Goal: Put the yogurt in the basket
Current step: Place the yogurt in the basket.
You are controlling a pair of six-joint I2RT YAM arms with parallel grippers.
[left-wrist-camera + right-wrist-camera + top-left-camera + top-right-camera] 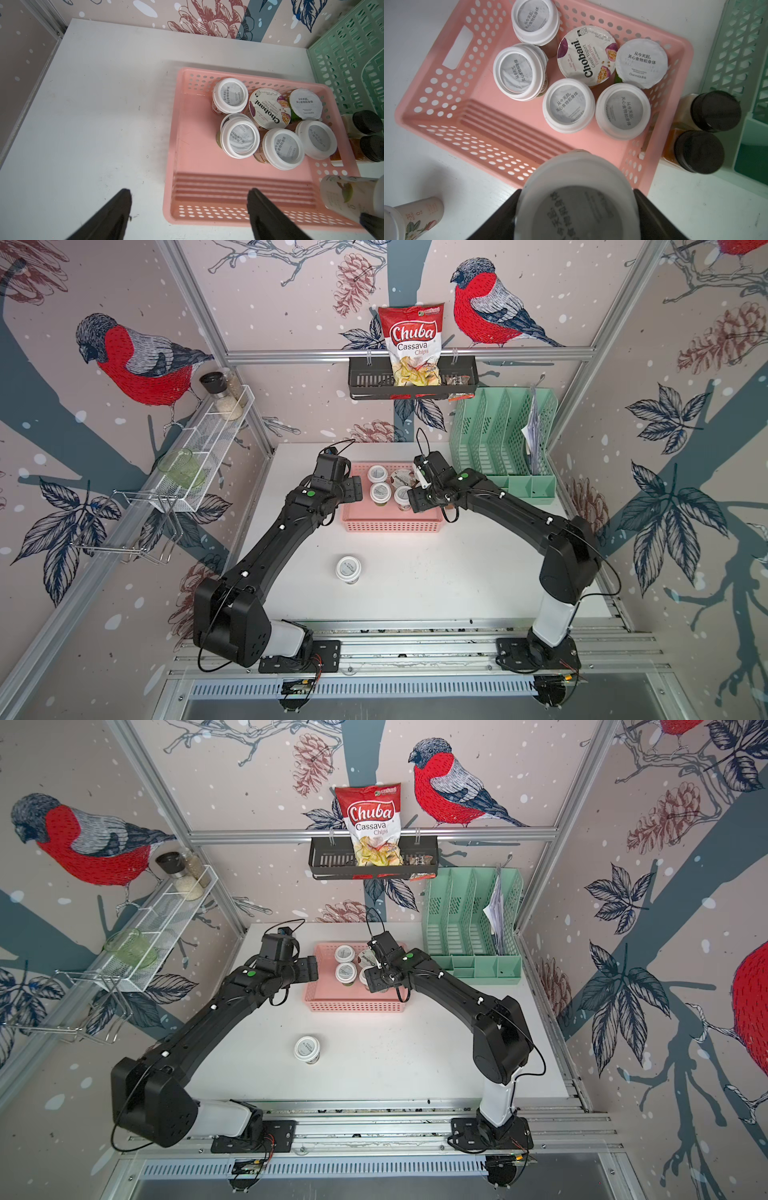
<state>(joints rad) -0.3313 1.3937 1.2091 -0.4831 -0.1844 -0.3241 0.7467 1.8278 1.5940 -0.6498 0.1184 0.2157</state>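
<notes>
Right up against the lens in the right wrist view is the held yogurt cup (579, 209), lid up. Your right gripper (576, 193) is pinching it by its sides, one black finger on each flank. It hangs over the near wall of the pink basket (436, 89), toward the right corner, so by my read it's not properly over the floor yet.

The free floor lies forward and to the left of that claw. The ribbed near strip and the left third are bare, while the cups already in (569, 106), Chobani cup (587, 56) included, crowd the far right part. The cup's axis is tilted, so I'd nudge it forward over the wall, turn it upright and then go straight down, stopping short of the two nearest lids. Mind the two black-capped spice jars (708, 133) just outside the right wall.

Your left gripper (189, 194) is spread wide and empty. It straddles the basket's left wall, with one finger over the white table (93, 104) and the other over the basket.

One last cup (348, 569) stands upright on the table in front of the basket, well apart from it. The left arm looks nearer and has nothing in it, so I'd hand it that one.
</notes>
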